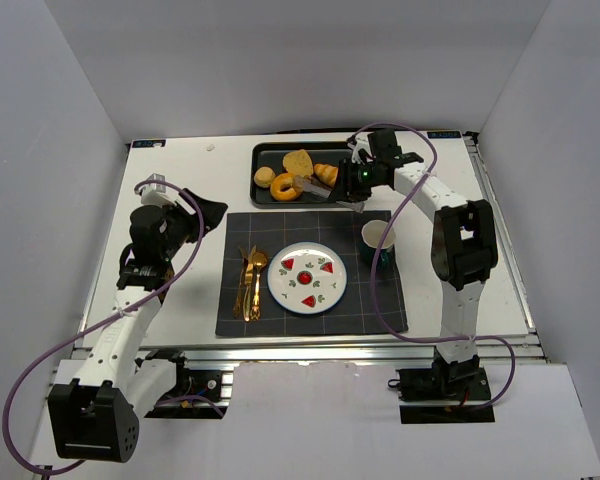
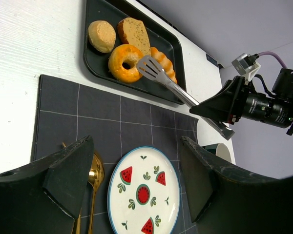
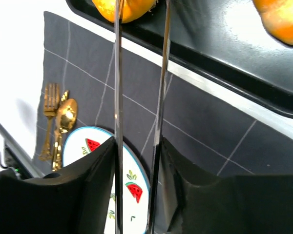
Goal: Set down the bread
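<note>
The table carries a dark mat at its middle, with a black tray just beyond the mat's far edge. The right arm rises from its base, bends at the elbow beside the mat's right edge, and reaches far and left to the tray's right end. The left arm stretches forward along the mat's left side, with its wrist turned in toward the mat's far left corner. The left gripper hangs just left of the mat's far left corner with its jaws spread wide and nothing between them. The right gripper is clamped on the handles of the tongs, whose two arms stand slightly apart. A watermelon plate sits mid-mat, with a cup to its right and gold cutlery to its left. All the bread lies in the tray: donut, croissant, slice and bun. The tongs' head sits over the gap between donut and croissant; whether it touches them I cannot tell.
</note>
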Tool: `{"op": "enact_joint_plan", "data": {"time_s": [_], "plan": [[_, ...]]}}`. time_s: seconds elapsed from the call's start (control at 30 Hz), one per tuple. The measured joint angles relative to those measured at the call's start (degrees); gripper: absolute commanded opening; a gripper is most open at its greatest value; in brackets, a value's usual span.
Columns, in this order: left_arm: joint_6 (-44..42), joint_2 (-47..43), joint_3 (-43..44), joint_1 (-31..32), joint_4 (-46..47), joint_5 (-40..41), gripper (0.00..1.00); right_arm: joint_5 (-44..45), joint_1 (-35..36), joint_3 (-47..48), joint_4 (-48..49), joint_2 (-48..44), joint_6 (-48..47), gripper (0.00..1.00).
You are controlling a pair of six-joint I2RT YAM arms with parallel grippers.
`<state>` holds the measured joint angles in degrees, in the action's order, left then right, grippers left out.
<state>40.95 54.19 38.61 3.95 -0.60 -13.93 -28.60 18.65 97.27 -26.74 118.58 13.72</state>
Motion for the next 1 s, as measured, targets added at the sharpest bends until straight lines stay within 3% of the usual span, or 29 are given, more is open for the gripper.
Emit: {"op": "enact_joint_plan", "data": {"time_s": [0.2,0.57,0.8,1.0], "plan": [[-0.04,0.22,0.63,0.00,-0.85,0.00,0.80,-1.88,-0.15,-0.11,1.51,0.00,2.86,0.18],[0.00,0.26,0.72,0.00,-0.70,0.00,0.80,-9.05,-3.78,-6.47,6.34,-5.49,6.56,0.01],[-0.02,0.26,0.72,0.00,0.26,-0.02,0.80,-15.28,-4.76,-14.56,3.63,-20.35,-6.40,0.00],[-0.09,0.24,0.72,0.00,2.36,-0.44,0.80,-19.69,-4.39,-24.26,-10.71,-31.95,-27.12,0.00]]}}
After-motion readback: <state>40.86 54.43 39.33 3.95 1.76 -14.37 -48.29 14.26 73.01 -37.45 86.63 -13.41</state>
